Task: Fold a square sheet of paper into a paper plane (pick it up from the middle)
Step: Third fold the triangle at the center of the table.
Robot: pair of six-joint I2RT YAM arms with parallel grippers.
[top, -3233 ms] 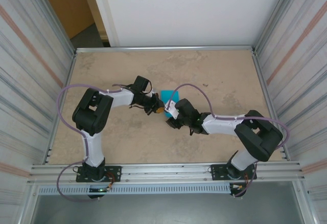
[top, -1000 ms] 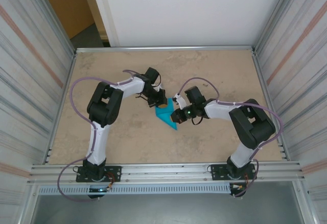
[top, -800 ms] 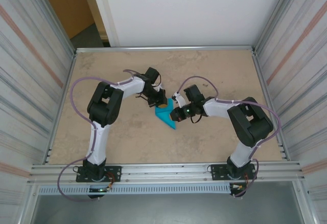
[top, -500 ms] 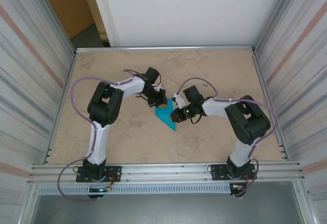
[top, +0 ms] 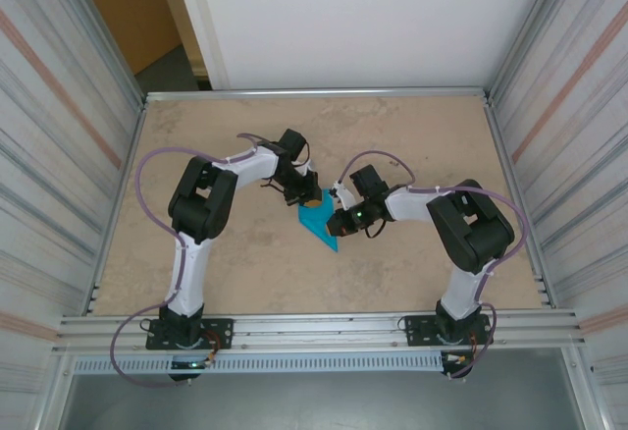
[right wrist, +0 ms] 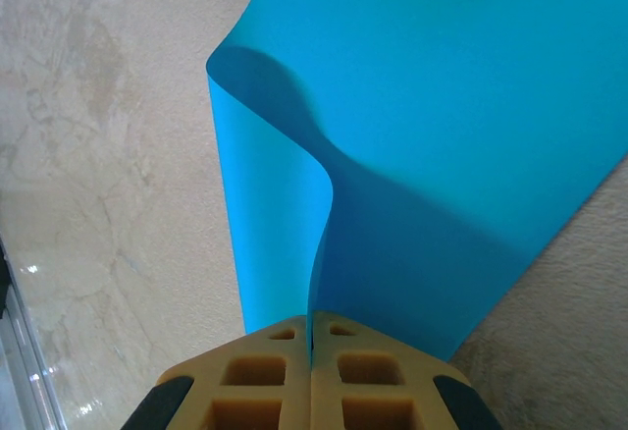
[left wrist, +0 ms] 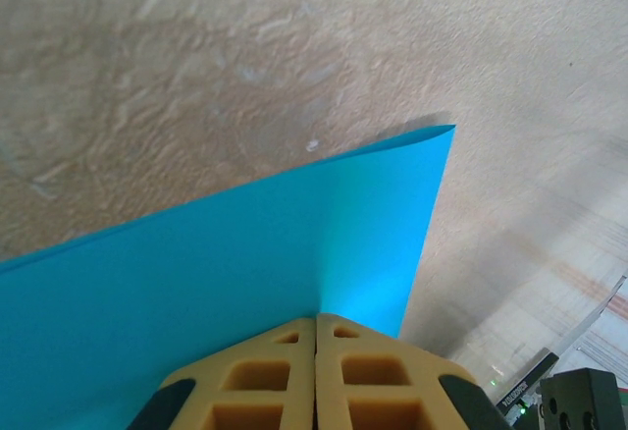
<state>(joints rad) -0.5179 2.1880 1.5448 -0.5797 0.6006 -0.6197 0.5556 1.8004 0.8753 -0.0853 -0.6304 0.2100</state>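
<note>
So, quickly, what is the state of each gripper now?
Left gripper: closed, holding the sheet of paper.
Right gripper: closed, holding the same sheet.

Left side of the teal sheet (left wrist: 196,263) cut off at the picture edge, pinched margin hidden between left fingers (left wrist: 201,399).
</note>
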